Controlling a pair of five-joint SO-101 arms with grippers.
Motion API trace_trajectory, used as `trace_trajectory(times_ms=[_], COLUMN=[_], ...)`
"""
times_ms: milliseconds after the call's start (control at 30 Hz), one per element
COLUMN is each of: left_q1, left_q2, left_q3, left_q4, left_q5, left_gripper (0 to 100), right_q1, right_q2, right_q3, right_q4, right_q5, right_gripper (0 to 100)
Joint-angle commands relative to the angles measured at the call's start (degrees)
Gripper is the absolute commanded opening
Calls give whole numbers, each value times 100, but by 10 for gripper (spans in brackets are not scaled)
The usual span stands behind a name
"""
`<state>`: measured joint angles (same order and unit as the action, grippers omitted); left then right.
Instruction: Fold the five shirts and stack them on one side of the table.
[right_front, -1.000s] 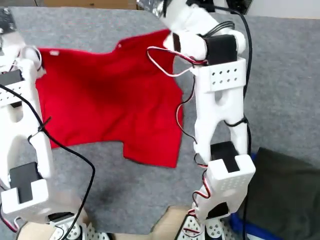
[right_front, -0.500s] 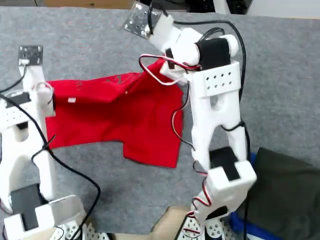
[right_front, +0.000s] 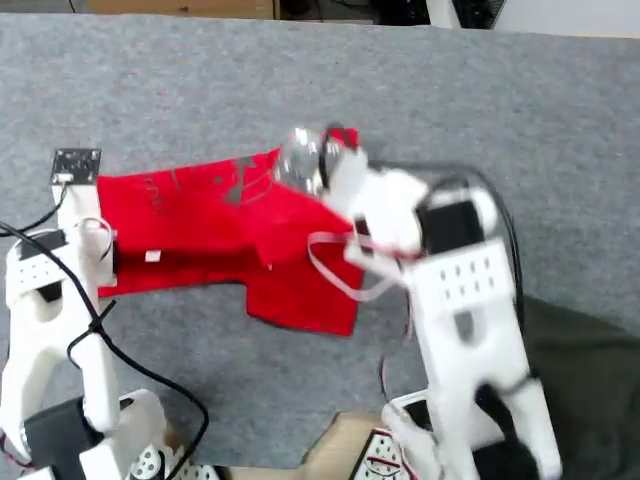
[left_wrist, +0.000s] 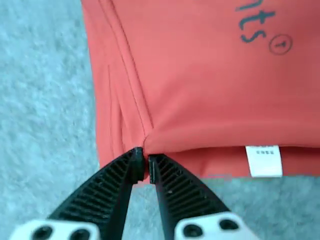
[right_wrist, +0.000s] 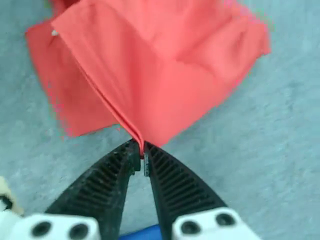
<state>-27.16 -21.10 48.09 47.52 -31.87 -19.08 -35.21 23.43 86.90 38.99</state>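
Grey table (right_front: 200, 80): one dark garment (right_front: 590, 370), one red shirt (right_front: 200, 215) pinched by left fingers (left_wrist: 117, 185), right fingers (right_wrist: 107, 185).

Both the left arm (right_front: 40, 285) and the right arm (right_front: 468, 325) are built from white moulded segments, with black servo blocks (right_front: 455, 225) set in at the joints. A black cable (right_front: 95, 318) is run along the left arm, thin red-and-white wires (right_front: 330, 272) are strung beside the right, and a plate (right_front: 465, 272) there is pierced by rows of small holes. The left gripper (left_wrist: 146, 167) and the right gripper (right_wrist: 141, 156) are each made of black ribbed fingers (left_wrist: 110, 187) fixed to a white base, in which dark round screw holes are sunk.
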Motion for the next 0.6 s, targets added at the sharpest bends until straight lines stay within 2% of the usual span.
trace_trajectory(times_ms=[0,167,267,567], left_q1=[-229,-615,-615,-343], left_q2=[-321,-576,-620,-576], left_q3=[167,202,237,615], left_q4=[35,35,35,-9], left_q5=[-369,-607,-791,-826], left_gripper=[19,19,19,19], right_q1=[-66,-75,-101,-1086], right_q2=[-989,-1516,-1578,-1613], right_q3=[1112,1903,2079,2466], right_q4=[-149,-246,-281,-325], right_q5=[35,62,79,26], right_gripper=[4,4,4,4])
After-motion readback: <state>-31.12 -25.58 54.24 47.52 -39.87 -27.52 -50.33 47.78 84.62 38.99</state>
